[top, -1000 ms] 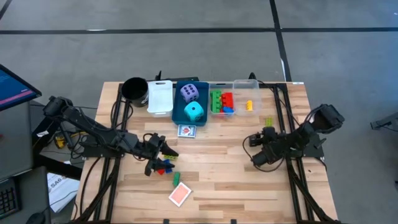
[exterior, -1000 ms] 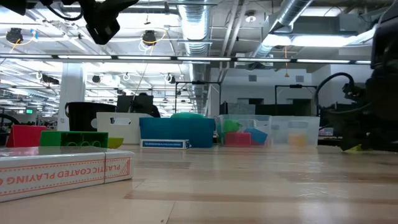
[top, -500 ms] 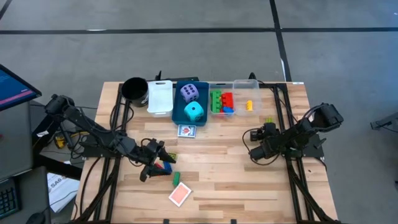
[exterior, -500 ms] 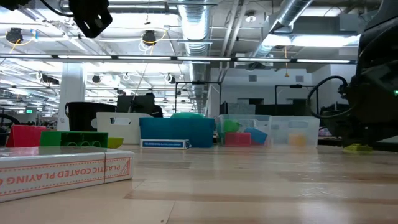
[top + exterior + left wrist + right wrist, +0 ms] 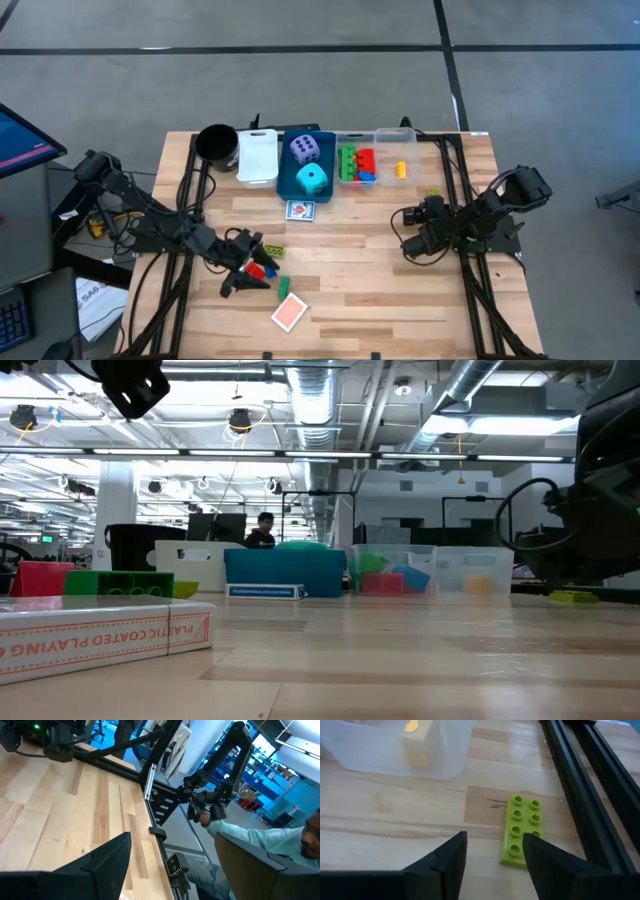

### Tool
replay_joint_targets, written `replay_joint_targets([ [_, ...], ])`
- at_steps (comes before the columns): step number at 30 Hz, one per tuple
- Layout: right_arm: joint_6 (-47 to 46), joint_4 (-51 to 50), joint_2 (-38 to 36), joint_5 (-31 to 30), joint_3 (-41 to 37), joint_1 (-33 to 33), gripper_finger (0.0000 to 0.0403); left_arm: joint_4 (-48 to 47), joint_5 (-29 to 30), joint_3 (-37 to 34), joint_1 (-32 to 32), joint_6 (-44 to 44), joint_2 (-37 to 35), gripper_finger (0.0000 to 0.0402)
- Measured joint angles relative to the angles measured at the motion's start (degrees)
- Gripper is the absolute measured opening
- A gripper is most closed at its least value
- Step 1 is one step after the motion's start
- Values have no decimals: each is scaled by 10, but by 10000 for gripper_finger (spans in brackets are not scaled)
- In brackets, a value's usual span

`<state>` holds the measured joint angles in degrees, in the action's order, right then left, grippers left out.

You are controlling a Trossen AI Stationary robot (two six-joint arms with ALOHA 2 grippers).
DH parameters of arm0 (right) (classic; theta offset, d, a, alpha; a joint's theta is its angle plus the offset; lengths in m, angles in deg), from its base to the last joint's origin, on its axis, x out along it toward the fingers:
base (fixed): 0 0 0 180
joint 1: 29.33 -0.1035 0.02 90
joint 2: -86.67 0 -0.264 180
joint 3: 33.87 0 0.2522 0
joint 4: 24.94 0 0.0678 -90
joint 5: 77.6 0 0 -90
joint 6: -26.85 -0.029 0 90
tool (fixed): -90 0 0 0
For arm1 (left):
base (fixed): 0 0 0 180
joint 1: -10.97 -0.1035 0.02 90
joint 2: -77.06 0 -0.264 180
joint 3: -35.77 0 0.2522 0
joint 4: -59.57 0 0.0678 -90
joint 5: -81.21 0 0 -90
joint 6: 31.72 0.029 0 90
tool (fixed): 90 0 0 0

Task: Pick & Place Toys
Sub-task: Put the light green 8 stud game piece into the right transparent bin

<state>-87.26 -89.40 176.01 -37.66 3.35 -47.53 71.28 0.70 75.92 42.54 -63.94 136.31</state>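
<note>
My left gripper [image 5: 250, 272] [image 5: 172, 840] hangs open above the loose toys at the near left, with nothing between its fingers: a red brick and a blue brick [image 5: 266, 268], a green brick [image 5: 283, 287], a yellow-green brick [image 5: 272, 250] and a red card pack [image 5: 290, 313]. At the top left of the low view, my left gripper [image 5: 130, 385] is well above the table. My right gripper [image 5: 425, 215] [image 5: 495, 839] is open, low over the table, pointing at a lime brick [image 5: 522, 832] [image 5: 432, 192] that lies flat just ahead of its fingers.
Along the far edge stand a black cup [image 5: 215, 143], a white bin [image 5: 258, 155], a blue bin [image 5: 290, 185] with a purple and a cyan die, and two clear bins [image 5: 348, 138] [image 5: 400, 135] with bricks. A card box [image 5: 300, 211] lies before the blue bin. A black rail [image 5: 590, 785] runs beside the lime brick.
My left gripper has swung toward the table's near edge and a little leftward, staying open and high above the loose bricks. My right arm has turned slightly while its gripper stays by the lime brick. No toy has moved.
</note>
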Motion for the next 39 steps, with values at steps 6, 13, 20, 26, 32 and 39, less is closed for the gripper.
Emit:
replay_joint_targets([
  [6, 17, 4, 0, 3, 0, 8, 184, 0, 0, 0, 0, -1, 0, 282],
  [13, 62, 18, 0, 37, 0, 34, 175, -1, -4, 0, 0, -2, 0, 282],
  [20, 76, 21, 0, 54, 0, 49, 165, -2, -40, 0, 0, -2, 0, 282],
  [26, 96, 25, 0, 66, 0, 58, 158, -2, -49, 0, 10, 2, 0, 282],
  [32, 98, 36, 0, 65, 0, 57, 151, -2, -49, 0, 24, 2, 0, 282],
  [39, 150, 78, 0, 47, 0, 57, 149, -2, -49, 0, 37, 2, 0, 282],
])
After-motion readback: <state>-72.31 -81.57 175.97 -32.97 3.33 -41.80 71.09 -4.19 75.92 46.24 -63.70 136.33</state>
